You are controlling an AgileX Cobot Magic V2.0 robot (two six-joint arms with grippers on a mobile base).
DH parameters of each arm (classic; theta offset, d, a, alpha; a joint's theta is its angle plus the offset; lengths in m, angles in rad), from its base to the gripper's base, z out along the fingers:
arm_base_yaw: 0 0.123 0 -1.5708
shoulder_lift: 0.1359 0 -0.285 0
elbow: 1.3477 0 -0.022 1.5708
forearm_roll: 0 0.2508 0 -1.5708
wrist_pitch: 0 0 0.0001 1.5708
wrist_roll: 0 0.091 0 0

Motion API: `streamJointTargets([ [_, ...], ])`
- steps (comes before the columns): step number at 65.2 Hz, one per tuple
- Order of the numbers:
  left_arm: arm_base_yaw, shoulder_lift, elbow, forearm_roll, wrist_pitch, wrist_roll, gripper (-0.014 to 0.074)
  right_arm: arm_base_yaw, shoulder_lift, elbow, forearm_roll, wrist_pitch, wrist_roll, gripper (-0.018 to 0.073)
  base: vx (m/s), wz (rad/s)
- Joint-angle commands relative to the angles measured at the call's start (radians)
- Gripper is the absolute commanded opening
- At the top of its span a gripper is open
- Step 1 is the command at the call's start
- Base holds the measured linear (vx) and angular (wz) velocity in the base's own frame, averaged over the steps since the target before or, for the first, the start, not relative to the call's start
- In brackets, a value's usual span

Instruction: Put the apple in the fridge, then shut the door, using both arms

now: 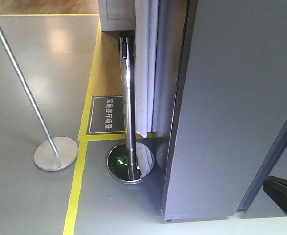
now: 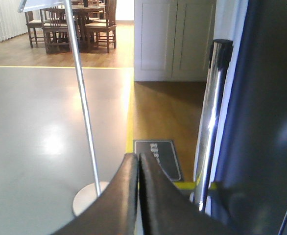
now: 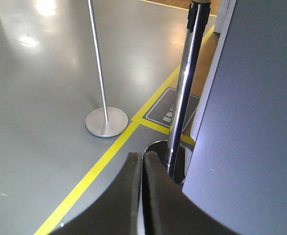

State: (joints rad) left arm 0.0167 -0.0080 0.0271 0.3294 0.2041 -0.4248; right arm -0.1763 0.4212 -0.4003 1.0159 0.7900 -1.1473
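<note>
In your front-facing view, the fridge [image 1: 231,107] fills the right half as a tall dark grey slab standing on the grey floor [image 1: 26,88]; only its outer faces show, so you cannot tell from here where the apple is. Just left of the fridge stands a chrome stanchion post [image 1: 128,98] on a round mirrored base [image 1: 131,164]. Farther left a thin slanted silver pole [image 1: 21,78] drops to a flat matte disc base [image 1: 55,153]. A yellow floor line [image 1: 77,186] runs between the two bases, and a dark floor sign [image 1: 107,115] with white characters lies behind it. A black arm part [image 1: 284,193] pokes in at the lower right corner, beside a blue-grey slanted bar [image 1: 275,147].

In your left wrist view, the left gripper [image 2: 138,161] is clenched, its dark fingers [image 2: 121,196] pressed together with nothing between them. Ahead and left of it rises the thin pole. To its right stands the chrome post, and right of that the dark fridge side. Far ahead sit wooden chairs and a table [image 2: 80,22] and white cabinets [image 2: 175,39].

In your right wrist view, the right gripper [image 3: 142,159] is likewise pinched closed and empty. The chrome post stands just ahead to its right, the grey fridge wall to its right, the disc base ahead to its left. No apple shows.
</note>
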Motion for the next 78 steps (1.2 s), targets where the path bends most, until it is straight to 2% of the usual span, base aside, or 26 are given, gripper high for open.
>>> streamJointTargets([
  [1, 0.003, -0.017, 0.016, -0.142, -0.058, 0.162, -0.0008, -0.001, 0.006, -0.025, 0.046, -0.032, -0.004, -0.0002, 0.00, 0.00],
  [8, 0.025, -0.017, 0.015, -0.312, -0.063, 0.374, -0.0008, -0.001, 0.006, -0.025, 0.046, -0.032, -0.004, -0.0002, 0.00, 0.00],
  [11, 0.032, -0.017, 0.015, -0.362, -0.077, 0.439, -0.0008, -0.001, 0.006, -0.025, 0.046, -0.032, -0.004, -0.0002, 0.00, 0.00],
  [15, 0.042, -0.017, 0.015, -0.386, -0.084, 0.473, -0.0008, -0.001, 0.006, -0.025, 0.046, -0.032, -0.004, -0.0002, 0.00, 0.00],
  [78, 0.044, -0.019, 0.015, -0.389, -0.084, 0.465, -0.0008, -0.001, 0.006, -0.025, 0.046, -0.032, -0.004, -0.0002, 0.00, 0.00],
])
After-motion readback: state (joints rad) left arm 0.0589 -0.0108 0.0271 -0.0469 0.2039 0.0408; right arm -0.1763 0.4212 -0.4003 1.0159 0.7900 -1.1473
